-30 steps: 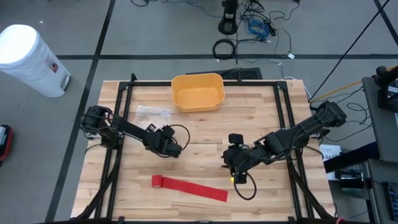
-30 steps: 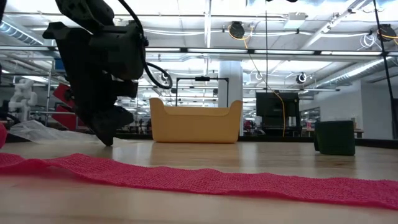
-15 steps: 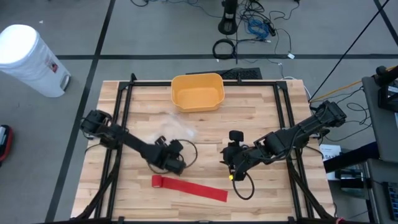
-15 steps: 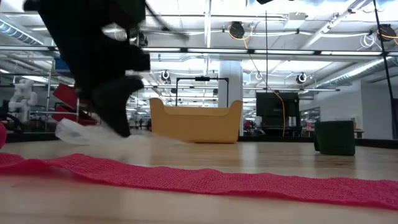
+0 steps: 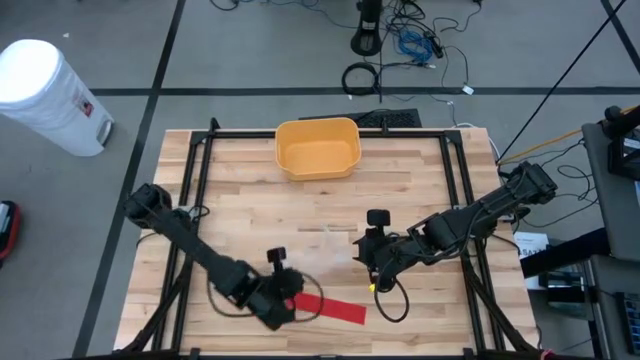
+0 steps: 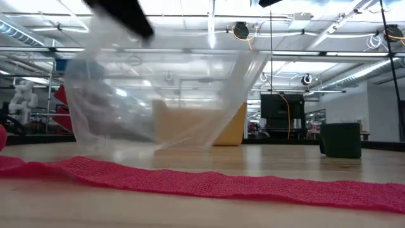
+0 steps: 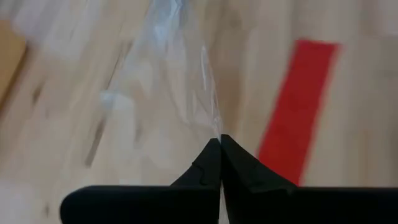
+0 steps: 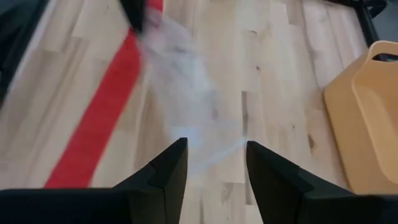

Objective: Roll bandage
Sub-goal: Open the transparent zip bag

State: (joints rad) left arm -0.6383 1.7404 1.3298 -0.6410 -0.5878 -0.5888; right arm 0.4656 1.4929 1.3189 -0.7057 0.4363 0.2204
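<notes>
A long red bandage (image 5: 335, 311) lies flat on the wooden table near its front edge, and it shows in the low view (image 6: 221, 183) as well. In the high view my left arm covers its left end. My left gripper (image 5: 284, 304) hovers over that end, shut on a clear plastic bag (image 6: 164, 101) that hangs spread out below it. My right gripper (image 5: 374, 272) stands open above the table right of centre, and the bag (image 8: 186, 81) trails in front of it. My left gripper pinches an edge of the clear plastic bag (image 7: 216, 127) between its two shut fingertips, slanting down from above. The film runs away from the fingers and hangs spread below them. Whether its lower edge (image 6: 158, 149) touches the table I cannot tell.
A yellow bin (image 5: 318, 148) stands at the table's far middle. A black frame (image 5: 200, 150) runs along the table's sides. A dark block (image 6: 340, 140) sits at the right in the low view. Bare wood lies between the bin and the bandage.
My left gripper has taken hold of the plastic bag on the left half of the table. It has swung toward the near edge and risen, turning as it went. The bag has left the table, been dragged along and spread out behind the bandage.
</notes>
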